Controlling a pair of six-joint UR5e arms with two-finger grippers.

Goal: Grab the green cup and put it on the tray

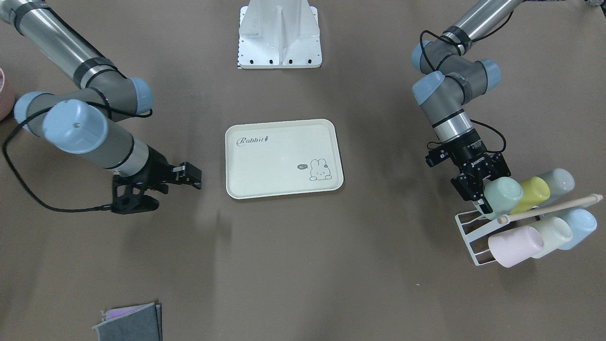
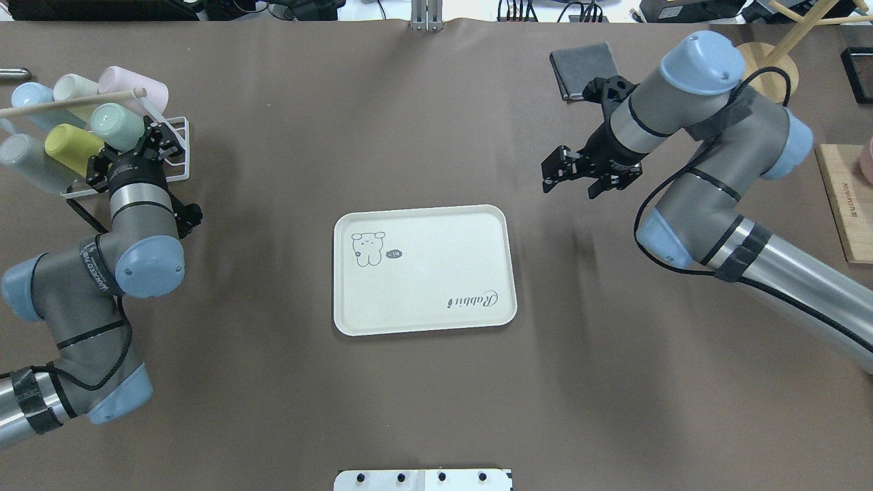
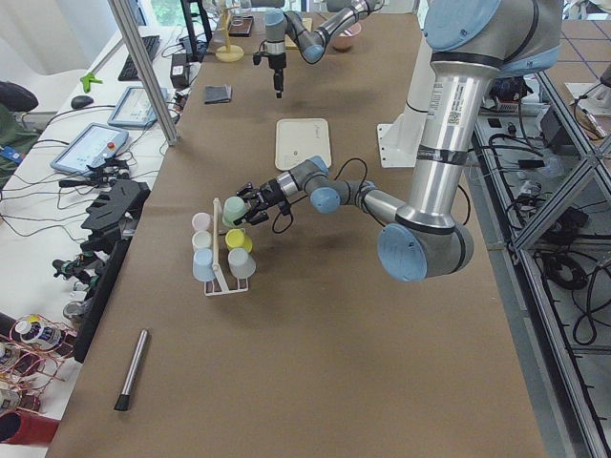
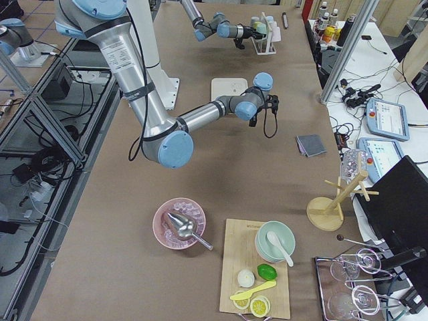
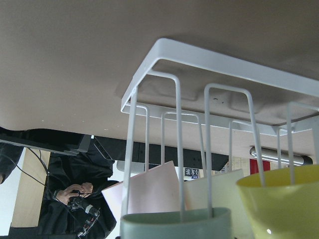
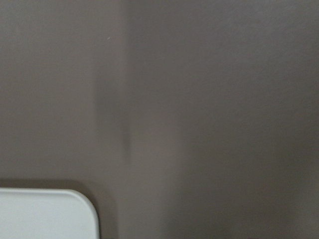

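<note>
Green cup (image 1: 503, 196): upside down on the white wire rack (image 1: 466, 227), well apart from the tray (image 1: 279, 156).
Left gripper (image 1: 480, 196): fingers at the cup's sides; whether they clamp it, I cannot tell.
Right gripper (image 2: 569, 179): fingers wide, holding nothing, near the tray.

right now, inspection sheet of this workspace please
surface: brown table cover, smooth
job's things: green cup on a peg of the white rack; tray empty, mid-table
clutter: five other cups on the rack, wooden stick, grey cloth
hands: left hand at the green cup, grip unclear; right hand open, empty, above the table
cables: black cable loops from the right arm
surroundings: tablets beside the table
</note>
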